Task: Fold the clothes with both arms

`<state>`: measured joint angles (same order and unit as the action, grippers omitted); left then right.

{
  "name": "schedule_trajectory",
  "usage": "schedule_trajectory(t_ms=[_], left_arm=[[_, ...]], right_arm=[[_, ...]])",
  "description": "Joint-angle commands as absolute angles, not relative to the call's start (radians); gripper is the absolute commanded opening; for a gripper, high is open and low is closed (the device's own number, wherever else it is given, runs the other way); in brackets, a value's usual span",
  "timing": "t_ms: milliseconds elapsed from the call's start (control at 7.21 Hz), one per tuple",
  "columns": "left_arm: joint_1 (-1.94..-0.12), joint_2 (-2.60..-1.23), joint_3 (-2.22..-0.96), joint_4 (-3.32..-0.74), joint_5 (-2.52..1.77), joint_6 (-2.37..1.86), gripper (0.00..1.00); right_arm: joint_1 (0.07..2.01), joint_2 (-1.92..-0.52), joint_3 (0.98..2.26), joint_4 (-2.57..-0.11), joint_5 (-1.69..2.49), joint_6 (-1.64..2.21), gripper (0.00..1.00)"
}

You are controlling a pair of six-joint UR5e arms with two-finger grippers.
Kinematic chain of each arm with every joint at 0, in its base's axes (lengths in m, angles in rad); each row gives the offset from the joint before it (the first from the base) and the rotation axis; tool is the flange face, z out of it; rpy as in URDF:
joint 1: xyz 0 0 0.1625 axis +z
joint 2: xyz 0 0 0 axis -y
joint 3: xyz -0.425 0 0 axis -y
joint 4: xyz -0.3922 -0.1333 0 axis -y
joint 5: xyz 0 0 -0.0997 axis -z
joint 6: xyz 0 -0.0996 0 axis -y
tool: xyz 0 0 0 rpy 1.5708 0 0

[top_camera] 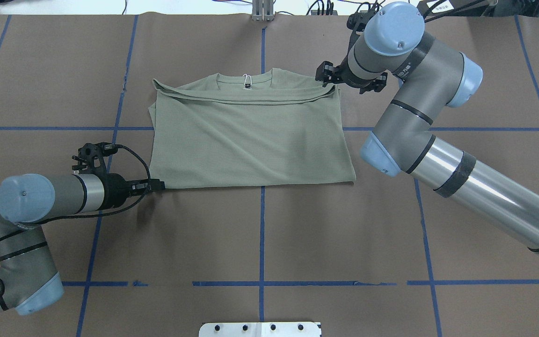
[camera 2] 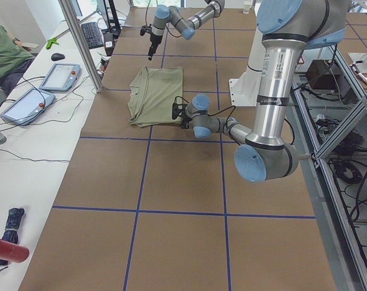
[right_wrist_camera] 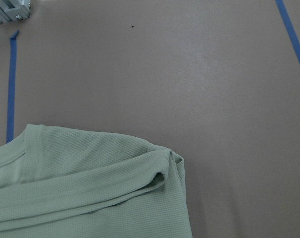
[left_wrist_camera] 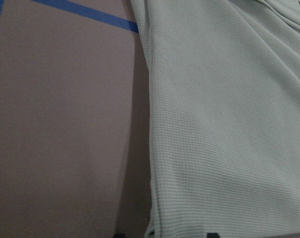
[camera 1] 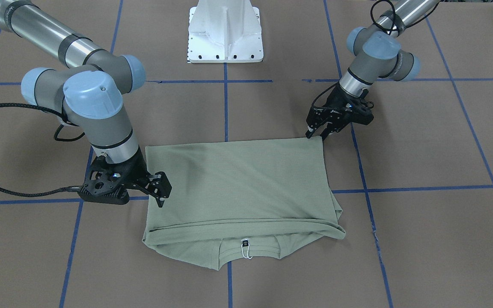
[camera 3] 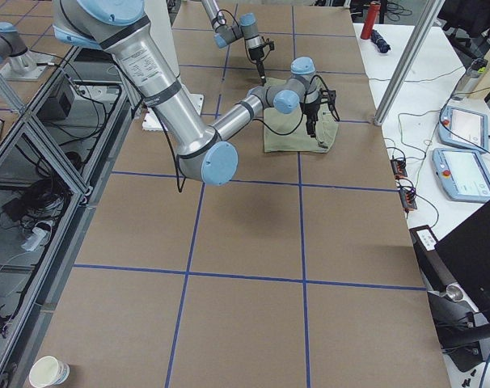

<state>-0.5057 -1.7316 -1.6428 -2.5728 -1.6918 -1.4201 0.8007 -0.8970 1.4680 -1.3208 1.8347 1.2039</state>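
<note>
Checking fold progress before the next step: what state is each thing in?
shirt: folded, lying flat, collar showing at the far edge.
left gripper: fingers open, at the shirt's near corner.
right gripper: fingers open, over the collar-side corner, holding nothing.

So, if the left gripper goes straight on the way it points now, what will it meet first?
Most likely the sage-green shirt, at its near corner: the left gripper points straight at it, and its wrist view shows the fabric edge right ahead. Depth is unclear.
</note>
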Motion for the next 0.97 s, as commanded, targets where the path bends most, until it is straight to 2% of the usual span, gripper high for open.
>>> schedule_trajectory(t_ms=[0,139,555,833], left_arm=[[-0.506,-1.733,-1.652,-2.576,-1.698,-1.422,0.08],[-0.506,-1.733,-1.652,-2.576,-1.700,-1.420,0.00],[-0.520,-1.724,-1.654,-2.574,-1.701,-1.407,0.00],[-0.633,-1.727,-1.635,-2.560,-1.701,-1.245,0.00]], right_arm=[[0.801,-0.896,1.468,-1.321,1.835,1.203,1.00],[0.801,-0.896,1.468,-1.321,1.835,1.201,1.00],[0.799,-0.897,1.470,-1.319,1.833,1.201,1.00],[0.799,-0.899,1.470,-1.318,1.832,1.203,1.00]])
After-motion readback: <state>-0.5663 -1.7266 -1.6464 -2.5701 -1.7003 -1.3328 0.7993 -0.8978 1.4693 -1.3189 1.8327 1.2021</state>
